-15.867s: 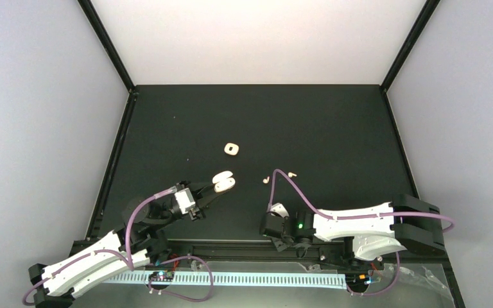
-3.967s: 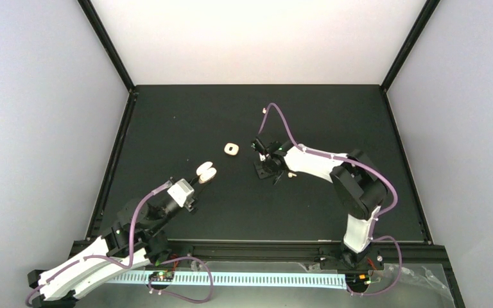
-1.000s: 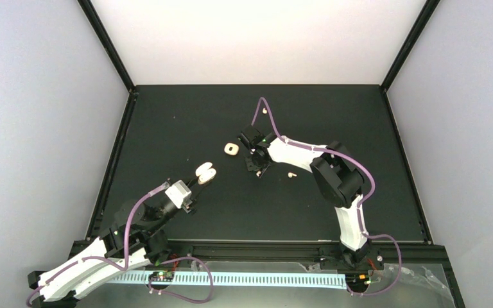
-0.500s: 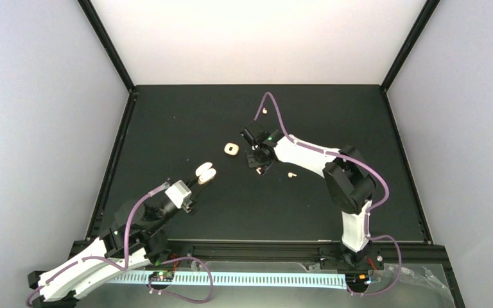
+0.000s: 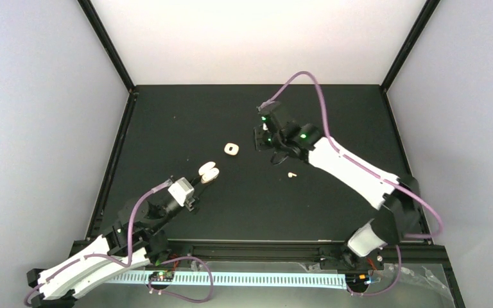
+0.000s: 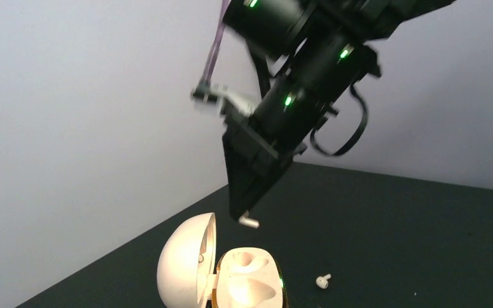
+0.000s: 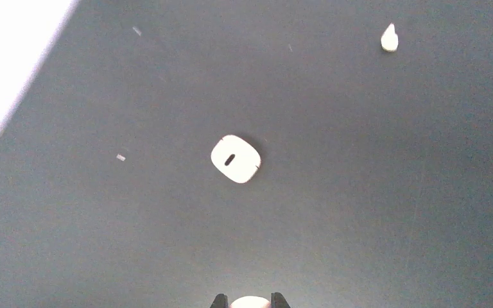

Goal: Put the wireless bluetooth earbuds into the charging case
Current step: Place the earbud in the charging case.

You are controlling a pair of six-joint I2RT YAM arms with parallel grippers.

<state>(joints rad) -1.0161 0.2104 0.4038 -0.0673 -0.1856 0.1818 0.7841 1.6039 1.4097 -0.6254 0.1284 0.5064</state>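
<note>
My left gripper is shut on an open cream-white charging case, held just above the mat. In the left wrist view its lid stands open beside the base, whose two sockets look empty. My right gripper is raised above the mat and shut on one earbud, above and beyond the open case. The same earbud shows between the tips in the right wrist view. A second earbud lies on the mat and also shows in the left wrist view.
A closed cream-white case with a dark slot lies on the black mat, below my right gripper in the right wrist view. Another small earbud-like piece lies farther off. Grey walls stand to the left, right and back.
My right arm has lifted off the mat with the earbud and stretched higher and farther back. The left arm and its open case have hardly moved.
</note>
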